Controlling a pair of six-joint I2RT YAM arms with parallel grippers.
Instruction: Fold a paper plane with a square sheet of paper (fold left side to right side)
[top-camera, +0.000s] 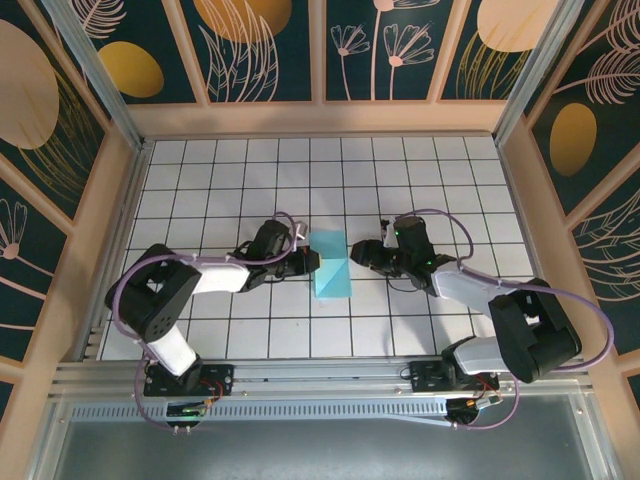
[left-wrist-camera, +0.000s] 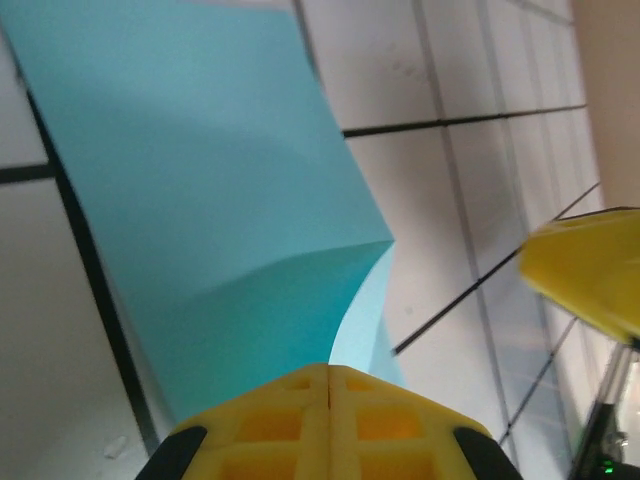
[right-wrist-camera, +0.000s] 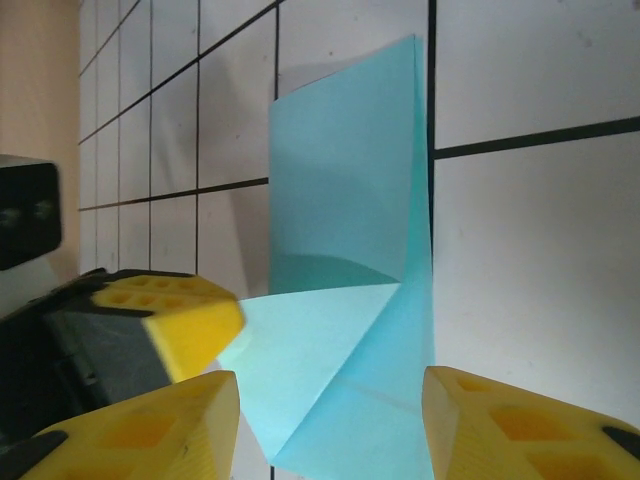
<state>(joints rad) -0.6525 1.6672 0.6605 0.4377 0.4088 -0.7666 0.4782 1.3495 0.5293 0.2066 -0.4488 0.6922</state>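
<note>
The square sheet of paper (top-camera: 332, 275), light teal-blue, lies partly folded on the white grid table (top-camera: 230, 180) between the two arms. A paler triangular flap (right-wrist-camera: 310, 350) is lifted off it. My left gripper (top-camera: 313, 262) is at the sheet's left edge, its yellow fingers (left-wrist-camera: 260, 425) pressed together with the flap's corner pinched between their tips (left-wrist-camera: 329, 372). My right gripper (top-camera: 357, 250) stands open at the sheet's right edge, its fingertips (right-wrist-camera: 330, 425) spread on either side of the near end of the sheet (right-wrist-camera: 345, 200) without touching it. The paper plane is not made yet.
The wooden walls (top-camera: 520, 190) fence the grid table on three sides. The metal rail (top-camera: 320, 375) with both arm bases runs along the near edge. White tiles (top-camera: 420, 170) lie beyond the paper.
</note>
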